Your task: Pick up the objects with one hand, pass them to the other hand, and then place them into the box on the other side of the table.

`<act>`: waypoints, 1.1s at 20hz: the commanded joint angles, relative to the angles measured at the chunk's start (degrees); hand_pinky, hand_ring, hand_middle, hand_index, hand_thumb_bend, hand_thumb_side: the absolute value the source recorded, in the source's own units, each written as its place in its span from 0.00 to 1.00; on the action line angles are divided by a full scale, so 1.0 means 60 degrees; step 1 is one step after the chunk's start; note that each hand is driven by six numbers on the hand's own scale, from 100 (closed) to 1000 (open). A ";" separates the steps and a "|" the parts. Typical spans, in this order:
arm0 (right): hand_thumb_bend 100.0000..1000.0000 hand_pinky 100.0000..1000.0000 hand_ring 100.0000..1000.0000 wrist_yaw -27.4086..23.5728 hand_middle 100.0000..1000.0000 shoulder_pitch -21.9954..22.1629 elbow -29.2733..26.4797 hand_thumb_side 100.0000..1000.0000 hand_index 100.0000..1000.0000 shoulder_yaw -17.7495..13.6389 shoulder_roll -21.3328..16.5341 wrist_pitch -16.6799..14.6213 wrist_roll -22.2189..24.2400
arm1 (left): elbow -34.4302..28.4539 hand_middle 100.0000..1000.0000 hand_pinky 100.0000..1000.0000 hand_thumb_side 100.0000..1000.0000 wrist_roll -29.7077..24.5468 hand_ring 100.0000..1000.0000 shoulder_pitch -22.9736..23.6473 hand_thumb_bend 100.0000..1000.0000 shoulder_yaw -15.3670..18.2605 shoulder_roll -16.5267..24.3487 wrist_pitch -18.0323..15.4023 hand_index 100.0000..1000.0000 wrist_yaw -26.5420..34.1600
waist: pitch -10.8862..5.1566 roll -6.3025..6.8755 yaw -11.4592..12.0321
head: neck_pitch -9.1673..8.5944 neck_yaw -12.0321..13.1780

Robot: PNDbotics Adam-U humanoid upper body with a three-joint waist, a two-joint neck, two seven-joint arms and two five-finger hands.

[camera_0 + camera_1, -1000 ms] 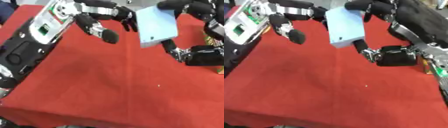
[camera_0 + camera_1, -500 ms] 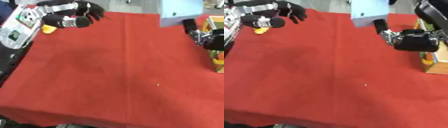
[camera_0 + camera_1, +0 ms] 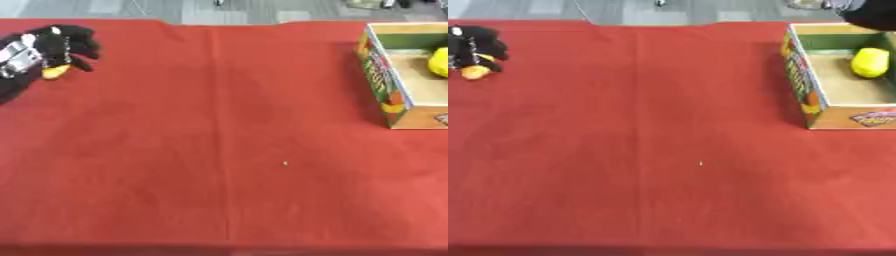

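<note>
Underneath, red cloth (image 3: 227, 150) — grey floor (image 3: 262, 10) beyond; left hand (image 3: 61, 45), fingers nearly open.

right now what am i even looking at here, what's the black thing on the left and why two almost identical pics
Both pictures come from a stereo camera in a humanoid robot's head, looking down at a table with a red cloth. The two eyes see nearly the same thing. The black thing is the robot's left hand, fingers nearly open above a small orange-yellow object; whether it grips it, I can't tell. On the right stands an open cardboard box with a yellow object inside. A dark shape at the right eye view's top right corner may be the other arm; its hand doesn't show.
</note>
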 commanded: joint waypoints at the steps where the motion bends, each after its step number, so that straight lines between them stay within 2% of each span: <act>1: 0.00 0.75 0.44 -0.0080 0.08 -0.0120 0.1318 0.21 0.81 -0.0439 -0.0678 0.0183 -0.0420 | -0.0647 0.72 0.71 0.84 0.0383 0.76 0.0195 0.26 0.0454 -0.0183 0.0156 0.89 0.0371 | -0.0028 -0.0157 0.0038 | 0.0051 -0.0419; 4: 0.00 0.75 0.42 -0.0181 0.08 -0.0221 0.2871 0.23 0.81 -0.0599 -0.0792 0.0096 -0.0690 | -0.1124 0.71 0.71 0.83 0.0623 0.75 0.0459 0.24 0.0664 -0.0530 0.0310 0.88 0.0580 | -0.0005 -0.0209 0.0109 | 0.0057 -0.0753; 7: 0.00 0.75 0.42 -0.0579 0.07 -0.0384 0.4404 0.24 0.81 -0.0733 -0.0768 -0.0201 -0.0847 | -0.1526 0.71 0.71 0.82 0.0734 0.75 0.0621 0.24 0.0784 -0.0815 0.0442 0.88 0.0657 | 0.0018 -0.0243 0.0192 | 0.0058 -0.1109; 9: 0.00 0.75 0.41 -0.0884 0.07 -0.0537 0.5388 0.27 0.81 -0.0784 -0.0717 -0.0603 -0.0899 | -0.1741 0.71 0.71 0.82 0.0747 0.75 0.0708 0.23 0.0821 -0.0971 0.0523 0.88 0.0678 | 0.0028 -0.0257 0.0259 | 0.0058 -0.1349; 13: 0.00 0.74 0.42 -0.1043 0.09 -0.0929 0.7126 0.23 0.81 -0.0767 -0.0654 -0.1503 -0.0849 | -0.2027 0.71 0.71 0.82 0.0716 0.75 0.0756 0.23 0.0837 -0.1206 0.0636 0.88 0.0710 | 0.0056 -0.0249 0.0406 | 0.0054 -0.1694; 16: 0.00 0.74 0.43 -0.0824 0.14 -0.1193 0.8102 0.19 0.83 -0.0761 -0.0633 -0.1973 -0.0861 | -0.2167 0.71 0.71 0.82 0.0620 0.75 0.0714 0.23 0.0790 -0.1363 0.0693 0.88 0.0745 | 0.0100 -0.0210 0.0558 | -0.0019 -0.1919; 22: 0.00 0.74 0.45 -0.0469 0.25 -0.1476 0.9756 0.16 0.85 -0.0821 -0.0505 -0.2242 -0.0863 | -0.2294 0.70 0.71 0.83 0.0402 0.75 0.0675 0.22 0.0687 -0.1555 0.0799 0.89 0.0835 | 0.0157 -0.0195 0.0807 | -0.0075 -0.2276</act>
